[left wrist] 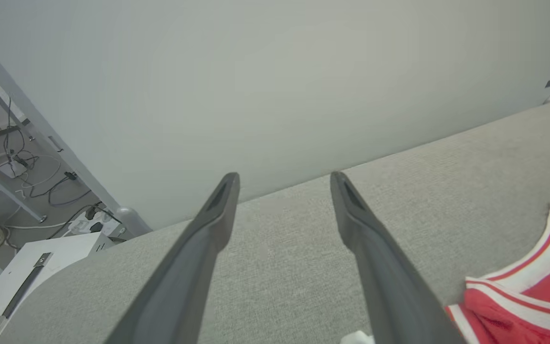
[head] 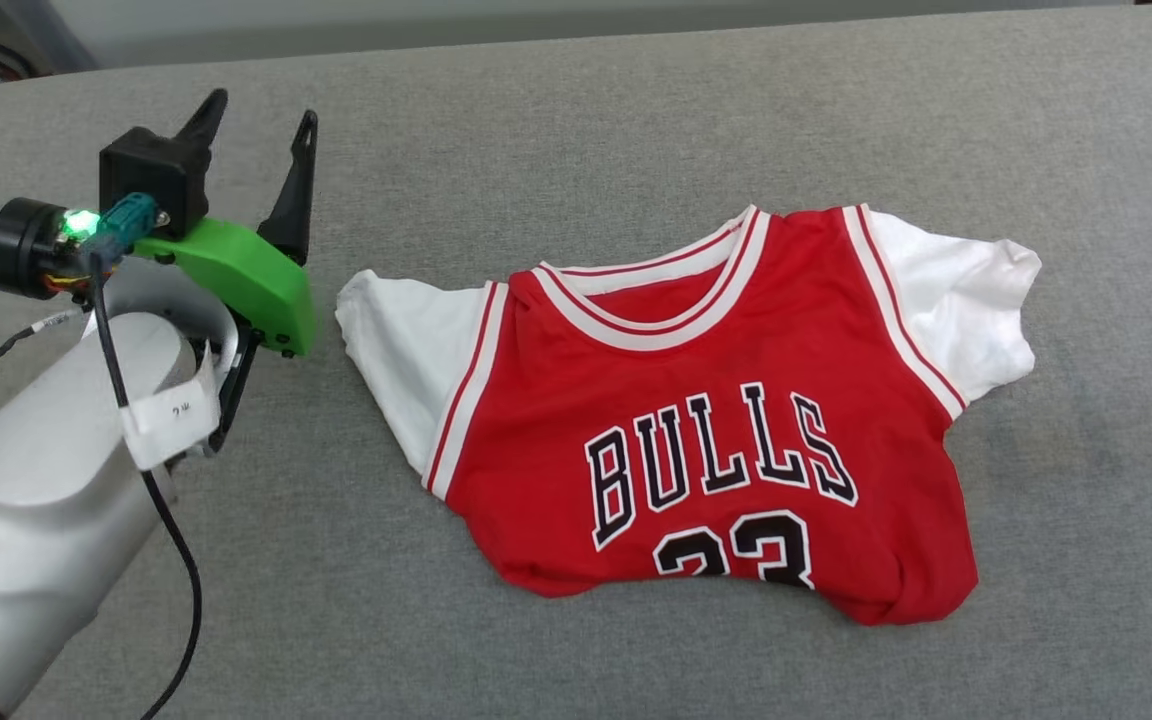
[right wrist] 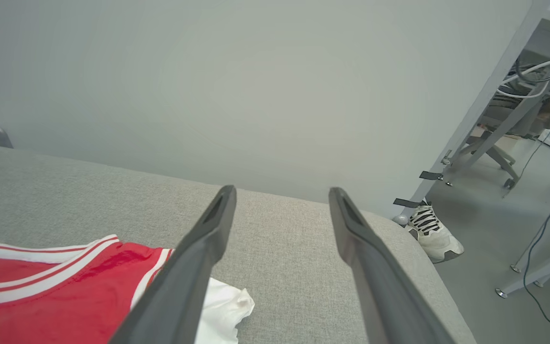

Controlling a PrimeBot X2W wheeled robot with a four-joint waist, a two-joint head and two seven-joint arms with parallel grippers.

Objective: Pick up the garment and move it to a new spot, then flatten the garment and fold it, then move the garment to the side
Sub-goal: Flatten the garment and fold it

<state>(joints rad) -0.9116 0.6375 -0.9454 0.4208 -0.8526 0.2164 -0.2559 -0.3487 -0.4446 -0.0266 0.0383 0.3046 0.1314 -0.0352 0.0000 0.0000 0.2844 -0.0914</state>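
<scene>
Head view puts the garment [head: 706, 440] on the grey padded surface [head: 536, 110], front up and roughly central, between my two arms and touching neither. The left gripper [head: 262, 107] hangs just off the tip of one white sleeve with its fingers spread and nothing between them. The right gripper [right wrist: 282, 190] is equally splayed and empty in its own wrist view, sitting beside the other sleeve. By my reckoning the task is only at its start. The shirt looks spread out rather than heaped, but the flattening is not done, no tidy fold is finished and it has not been set off to the side. The lower body appears turned under or bunched (the number is cut off at the bottom edge). As for the shirt itself, the red body lies fairly smooth with the BULLS lettering readable, the striped collar points away from me, and both white sleeves stick out sideways, each rumpled at its end.
</scene>
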